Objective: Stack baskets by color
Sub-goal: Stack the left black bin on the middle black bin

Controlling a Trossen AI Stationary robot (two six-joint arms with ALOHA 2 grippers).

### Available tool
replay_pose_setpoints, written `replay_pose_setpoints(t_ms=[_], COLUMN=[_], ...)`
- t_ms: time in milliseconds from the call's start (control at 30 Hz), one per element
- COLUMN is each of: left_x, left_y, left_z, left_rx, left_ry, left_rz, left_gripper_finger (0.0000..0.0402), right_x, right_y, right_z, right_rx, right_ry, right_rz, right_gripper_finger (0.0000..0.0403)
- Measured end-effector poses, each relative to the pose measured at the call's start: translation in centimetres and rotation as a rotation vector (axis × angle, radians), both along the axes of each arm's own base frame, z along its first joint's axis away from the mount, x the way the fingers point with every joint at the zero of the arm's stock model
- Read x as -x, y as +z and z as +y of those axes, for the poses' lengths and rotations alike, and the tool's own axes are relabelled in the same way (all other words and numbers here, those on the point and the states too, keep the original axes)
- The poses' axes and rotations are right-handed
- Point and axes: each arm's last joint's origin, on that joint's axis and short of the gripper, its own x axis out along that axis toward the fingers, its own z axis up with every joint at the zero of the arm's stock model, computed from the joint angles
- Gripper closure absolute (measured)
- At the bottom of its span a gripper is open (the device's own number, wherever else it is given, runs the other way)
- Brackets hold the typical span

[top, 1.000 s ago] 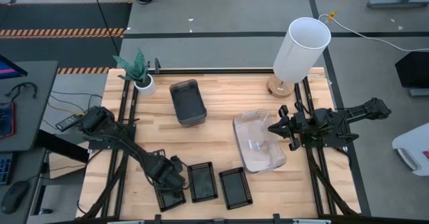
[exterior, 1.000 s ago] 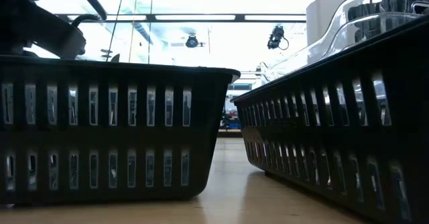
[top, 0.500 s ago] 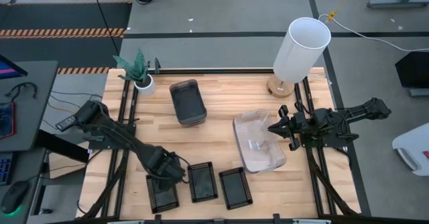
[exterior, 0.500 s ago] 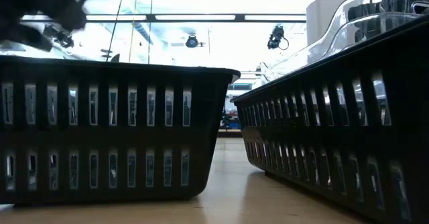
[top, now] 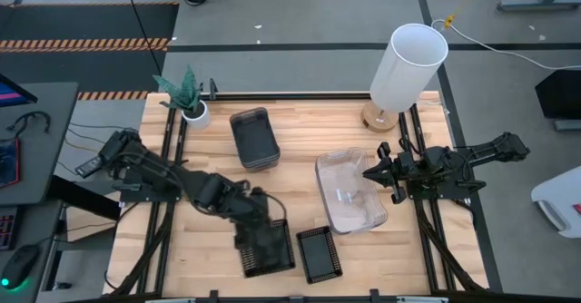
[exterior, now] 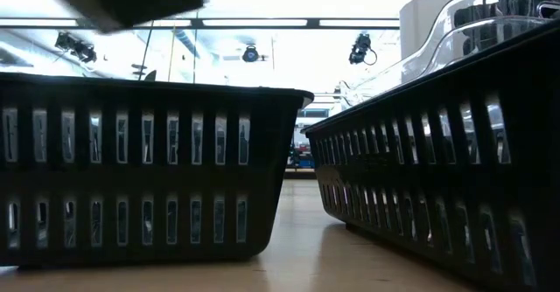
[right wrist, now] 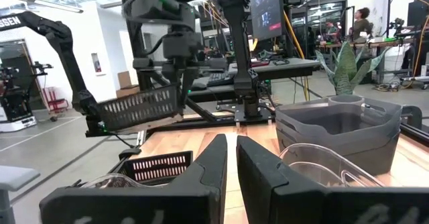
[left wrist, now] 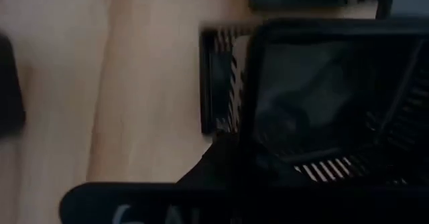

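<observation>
Rectangular black mesh basket (right wrist: 142, 107) aloft

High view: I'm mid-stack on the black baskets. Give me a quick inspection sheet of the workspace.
Surface: wooden table, no spills seen.
Job's things: lifted black basket above second black basket; third black basket beside; grey baskets stacked; clear baskets nested.
Clutter: potted plant, white cylinder.
Grippers: left gripper shut on the lifted basket's rim; right gripper waits by the clear baskets.
Cables: white cable on the floor.
Surroundings: desk; distant person.
</observation>
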Motion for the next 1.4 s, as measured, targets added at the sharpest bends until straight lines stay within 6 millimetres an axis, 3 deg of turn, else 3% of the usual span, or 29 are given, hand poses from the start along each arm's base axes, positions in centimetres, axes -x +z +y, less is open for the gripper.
replay_pose_setpoints(t_ms=[300, 733, 967, 1133, 1267, 1400], left_x=[-1.7, -1.6, -2.0, -2.1, -2.1, -2.1], left_y=[-1.2, -4.2, -7.0, -7.8, -7.7, -7.7], left_z=[1.9, 0.5, -0.1, -0.2, -0.2, -0.1], left_rx=[-0.003, 0.044, -0.009, -0.015, -0.034, -0.060], left_ry=[0.065, 0.104, 0.097, 0.051, 0.033, 0.016], left_rz=[-0.099, -0.102, 0.027, 0.066, 0.057, 0.047], left_gripper_finger=[0.0392, 0.0395, 0.0396, 0.0395, 0.0374, 0.0324], right_x=[0.0, 0.0, 0.0, 0.0, 0.0, 0.0], right_y=[0.0, 0.0, 0.0, 0.0, 0.0, 0.0], right_z=[0.0, 0.0, 0.0, 0.0, 0.0, 0.0], right_rx=[0.000, 0.000, 0.000, 0.000, 0.000, 0.000], right_ry=[0.000, 0.000, 0.000, 0.000, 0.000, 0.000], right_rz=[0.000, 0.000, 0.000, 0.000, 0.000, -0.001], right_gripper_finger=[0.0362, 0.0362, 0.0362, 0.0362, 0.0362, 0.0362])
